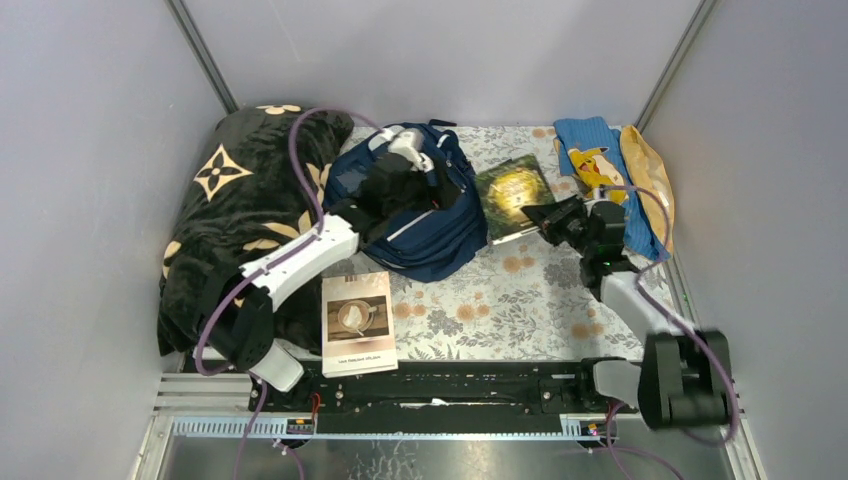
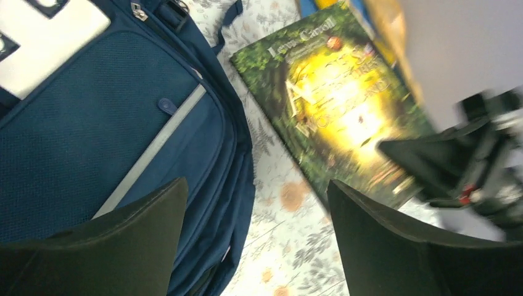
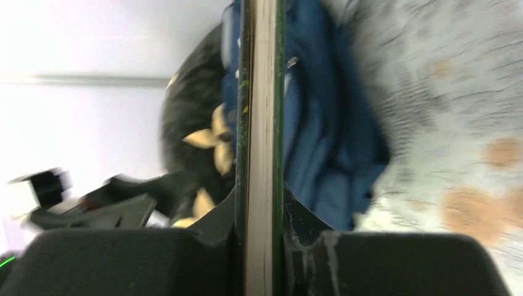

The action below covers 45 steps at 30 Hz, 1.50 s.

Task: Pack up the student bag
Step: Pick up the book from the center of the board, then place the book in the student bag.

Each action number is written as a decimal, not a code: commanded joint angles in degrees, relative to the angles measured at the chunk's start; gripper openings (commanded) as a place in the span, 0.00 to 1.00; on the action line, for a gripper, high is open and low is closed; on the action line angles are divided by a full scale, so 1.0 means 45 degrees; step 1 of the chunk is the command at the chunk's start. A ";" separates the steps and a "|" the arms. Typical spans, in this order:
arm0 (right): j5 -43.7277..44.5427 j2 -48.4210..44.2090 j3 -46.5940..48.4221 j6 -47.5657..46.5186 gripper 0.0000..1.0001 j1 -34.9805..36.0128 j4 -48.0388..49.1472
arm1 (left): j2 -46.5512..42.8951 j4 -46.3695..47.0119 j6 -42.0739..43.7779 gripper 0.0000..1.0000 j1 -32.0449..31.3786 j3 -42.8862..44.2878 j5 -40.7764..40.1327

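Note:
The navy student bag (image 1: 420,215) lies at the table's back centre; it also shows in the left wrist view (image 2: 92,123) and the right wrist view (image 3: 327,123). My left gripper (image 1: 400,190) hovers over the bag, open and empty (image 2: 256,234). A green book with a glowing yellow cover (image 1: 515,195) is held up tilted in the air right of the bag, also seen in the left wrist view (image 2: 333,105). My right gripper (image 1: 545,215) is shut on the book's near right edge; the page edge (image 3: 262,154) runs between its fingers. A white book with a coffee cup picture (image 1: 358,322) lies at the front.
A black blanket with tan flower marks (image 1: 235,220) fills the left side. A lighter blue cloth with a yellow cartoon figure (image 1: 600,165) and a tan item (image 1: 650,175) lie at the back right. Grey walls enclose the floral tablecloth (image 1: 500,300).

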 commanded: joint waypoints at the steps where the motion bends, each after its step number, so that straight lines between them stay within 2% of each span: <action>1: 0.3951 -0.3368 0.1838 -0.5326 0.00 -0.0252 -0.7591 | 0.1108 -0.4891 0.5893 0.89 -0.2426 0.1879 -0.4044; 3: 0.5222 -0.4086 0.2317 -0.6156 0.00 -0.0464 -0.9159 | 0.1871 -0.5496 0.6614 0.88 -0.3400 0.2433 -0.4758; 7: 0.5937 -0.4733 0.3049 -0.7052 0.00 -0.0714 -1.0405 | 0.3075 -0.5709 0.6764 0.82 -0.3847 0.3033 -0.4732; 15: 0.5695 -0.4934 0.2952 -0.7041 0.00 -0.0743 -1.0321 | 0.4635 -0.6154 0.6615 0.68 -0.3861 0.3832 -0.5525; 26: 0.5045 -0.4588 0.2800 -0.6790 0.00 -0.0729 -0.9986 | 0.4487 -0.5452 0.6432 0.45 -0.3839 0.3307 -0.6462; 28: 0.4992 -0.4598 0.2801 -0.6823 0.00 -0.0739 -0.9975 | 0.4621 -0.5583 0.6451 0.48 -0.3844 0.3485 -0.6557; 32: 0.4862 -0.4637 0.2768 -0.6830 0.00 -0.0738 -0.9953 | 0.4692 -0.5794 0.6381 0.63 -0.3841 0.3766 -0.6515; 38: 0.4726 -0.4639 0.2655 -0.6787 0.00 -0.0727 -0.9898 | 0.4562 -0.5593 0.6074 0.53 -0.3591 0.3668 -0.6534; 45: 0.4487 -0.4464 0.2570 -0.6648 0.00 -0.0726 -0.9745 | 0.4870 -0.5760 0.5377 0.51 -0.3380 0.3677 -0.5956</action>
